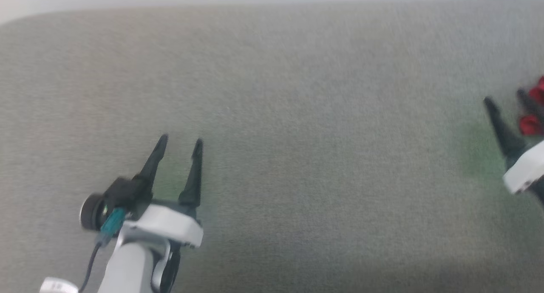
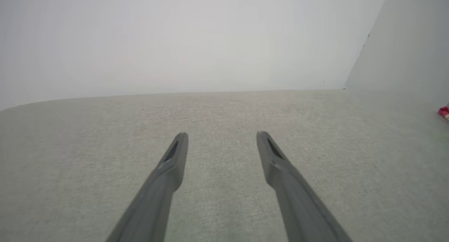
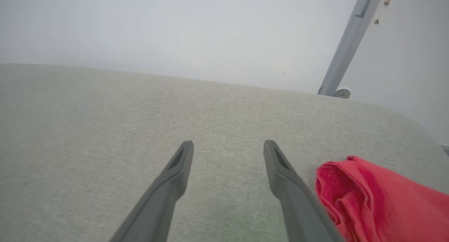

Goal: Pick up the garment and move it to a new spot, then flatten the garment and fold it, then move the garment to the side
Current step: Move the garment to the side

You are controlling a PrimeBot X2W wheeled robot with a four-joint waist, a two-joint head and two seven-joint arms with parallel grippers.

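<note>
The garment [image 3: 372, 200], a bright red bunched cloth, lies on the grey fabric surface [image 1: 297, 114] just to the right of my right gripper's fingers. Small red bits of the garment [image 1: 531, 123] peek past the right gripper [image 1: 505, 98] at the head view's right edge, and a red speck of the garment [image 2: 444, 112] sits at the far right of the left wrist view. The right gripper [image 3: 228, 143] is open with nothing between its fingers. My left gripper [image 1: 180, 141] hovers open over bare surface at lower left, and the left gripper [image 2: 222, 135] is empty.
A pale wall rises behind the surface's far edge. A grey metal post [image 3: 347, 45] with a round foot stands beyond the far right corner. The surface rounds off at its far left corner [image 1: 25, 21].
</note>
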